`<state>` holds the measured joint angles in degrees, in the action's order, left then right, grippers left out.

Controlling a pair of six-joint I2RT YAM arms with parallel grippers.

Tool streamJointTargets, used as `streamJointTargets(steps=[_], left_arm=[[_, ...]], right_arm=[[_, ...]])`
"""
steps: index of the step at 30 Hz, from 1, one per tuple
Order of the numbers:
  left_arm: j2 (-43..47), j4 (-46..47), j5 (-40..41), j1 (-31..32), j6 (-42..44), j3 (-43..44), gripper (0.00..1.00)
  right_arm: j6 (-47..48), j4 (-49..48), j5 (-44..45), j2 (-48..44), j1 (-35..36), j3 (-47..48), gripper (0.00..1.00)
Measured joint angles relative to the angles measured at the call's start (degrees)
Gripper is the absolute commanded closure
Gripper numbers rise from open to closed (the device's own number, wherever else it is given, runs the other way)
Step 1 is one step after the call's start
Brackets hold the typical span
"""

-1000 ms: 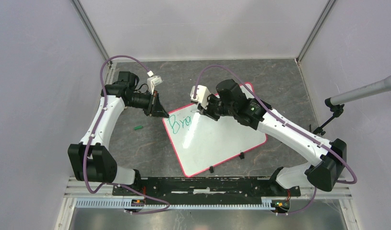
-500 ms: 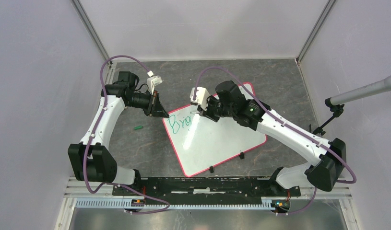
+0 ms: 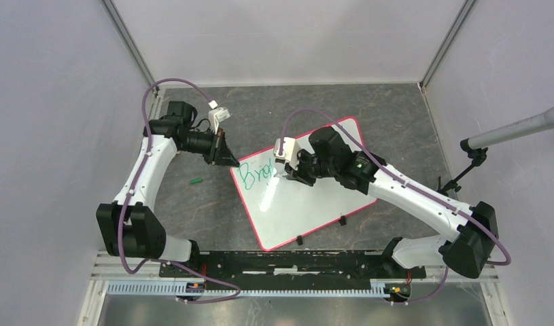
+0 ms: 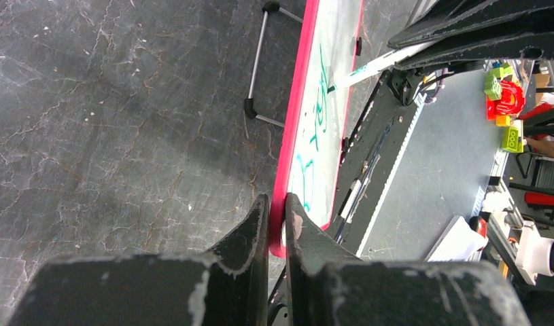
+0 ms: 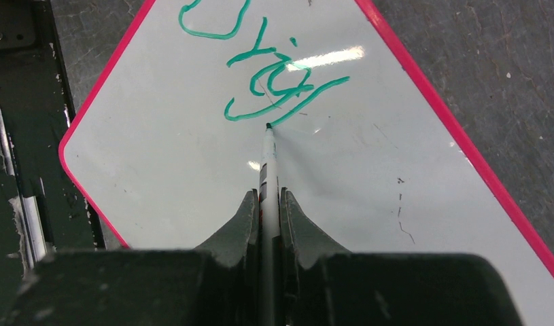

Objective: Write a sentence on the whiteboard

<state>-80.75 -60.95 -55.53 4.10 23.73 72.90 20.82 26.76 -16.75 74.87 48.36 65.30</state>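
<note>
1. The whiteboard [image 3: 308,204] sits mid-desk, turned at an angle, with one corner pointing to the far right and another toward the arm bases. The desk [image 3: 192,217] is dark grey and marbled.
2. The left claw [image 4: 277,207] is closed on the whiteboard's red rim at its left corner, one finger on each face of the board.
3. The right claw [image 5: 267,198] is clamped on a marker [image 5: 268,159], which runs out straight between its fingers.
4. The marker's dark tip touches the white surface just below the end of the last green stroke.
5. The lettering [image 3: 255,174] is green and lies in the far-left part of the board. It is one short line of a few letters starting with "B", and the later letters are hard to read.
6. The rest of the board is bare white, apart from a few faint dark marks toward its far edge.
7. A small green piece [image 3: 196,181] lies on the desk left of the board, apart from it.
8. In the left wrist view, a thin metal leg [image 4: 258,64] with black tips shows beside the rim.
</note>
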Motion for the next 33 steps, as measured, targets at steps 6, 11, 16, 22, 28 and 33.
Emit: streamJointTargets(steps=[6,11,16,22,28,33], left_arm=[[-0.1,0.0,0.0,0.0,0.0,0.0,0.98],[-0.2,0.0,-0.1,0.0,0.0,0.1,0.98],[-0.2,-0.1,-0.1,0.2,0.0,0.2,0.98],[-0.2,-0.2,-0.1,0.5,0.0,0.2,0.98],[-0.3,-0.1,0.0,0.5,0.0,0.2,0.98],[-0.3,0.0,0.0,0.5,0.0,0.2,0.98]], right_arm=[[0.0,0.2,-0.2,0.0,0.4,-0.2,1.00],[0.0,1.2,0.9,0.1,0.4,2.3,1.00],[0.1,0.3,1.6,0.3,0.3,4.9,1.00],[0.3,0.0,2.0,2.5,0.3,5.0,1.00],[0.5,-0.2,2.3,2.8,0.3,5.0,1.00],[0.5,-0.1,2.2,2.8,-0.4,5.0,1.00]])
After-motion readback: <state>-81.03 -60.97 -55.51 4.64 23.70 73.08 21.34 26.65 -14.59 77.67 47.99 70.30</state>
